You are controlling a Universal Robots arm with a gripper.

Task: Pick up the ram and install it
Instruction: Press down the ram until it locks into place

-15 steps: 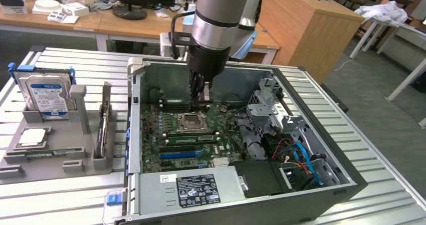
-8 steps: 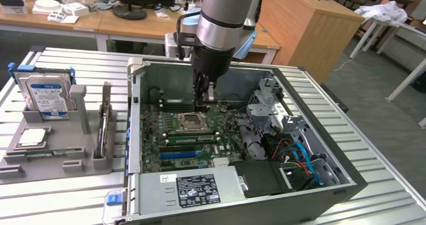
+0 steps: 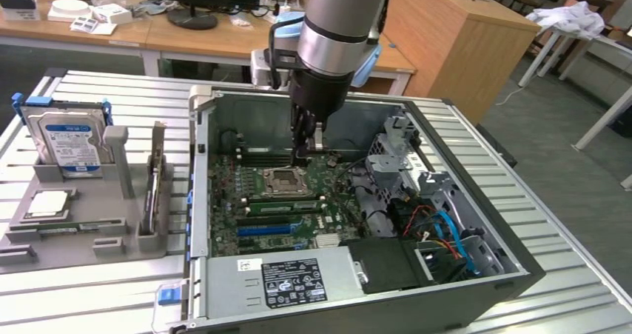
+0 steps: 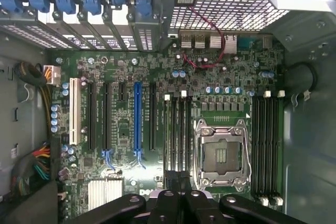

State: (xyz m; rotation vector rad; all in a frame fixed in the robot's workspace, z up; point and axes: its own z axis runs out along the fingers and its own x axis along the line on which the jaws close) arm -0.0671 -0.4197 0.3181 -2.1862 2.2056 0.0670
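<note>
My gripper (image 3: 308, 150) hangs inside the open computer case (image 3: 203, 201), well above the green motherboard (image 3: 341, 182) beside the CPU socket (image 3: 286, 178). Its black fingers (image 4: 169, 182) are pressed together, and I see nothing between them. In the wrist view they stand over the black memory slots (image 4: 178, 129) between the socket (image 4: 221, 153) and the expansion slots. In the exterior view a thin green stick with dark chips, apparently the ram (image 3: 281, 205), lies along the slot row on the near side of the socket. Whether it is fully seated I cannot tell.
A grey parts tray (image 3: 69, 201) on the exterior view's left holds a blue-labelled hard drive (image 3: 67, 138) and a narrow upright stand (image 3: 153, 193). Inside the case are a power supply (image 3: 291, 278), a drive cage (image 3: 400, 156) and blue cables (image 3: 449, 230). More memory slots (image 4: 265, 140) run beyond the socket.
</note>
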